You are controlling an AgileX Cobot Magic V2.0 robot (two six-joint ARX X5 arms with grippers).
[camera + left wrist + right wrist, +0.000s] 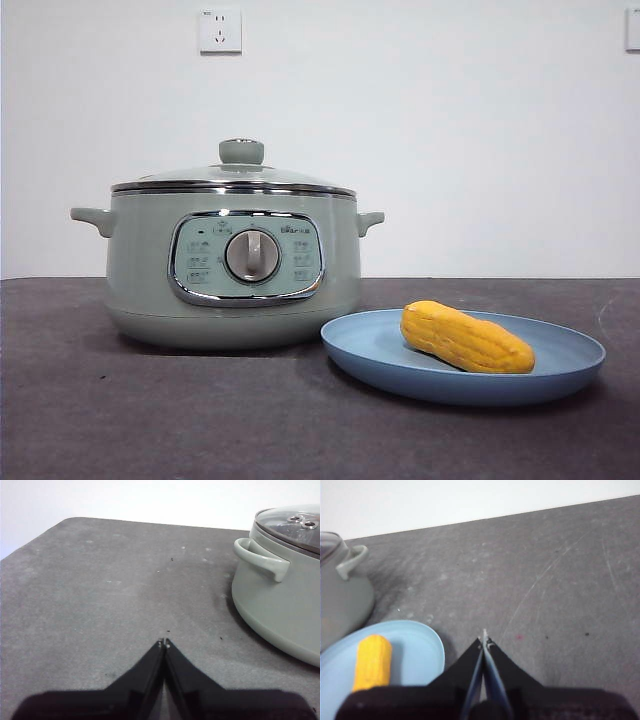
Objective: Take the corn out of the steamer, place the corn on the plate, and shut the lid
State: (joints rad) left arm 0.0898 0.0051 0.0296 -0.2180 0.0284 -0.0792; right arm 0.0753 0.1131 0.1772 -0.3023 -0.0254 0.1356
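Dark grey bench under a white wall carries the steamer, its lid seated on top. Just beside it, the corn lies on the plate. Left tool and right tool hang empty, jaws pressed together.

Dark grey table, steamer standing on it, plate just beside
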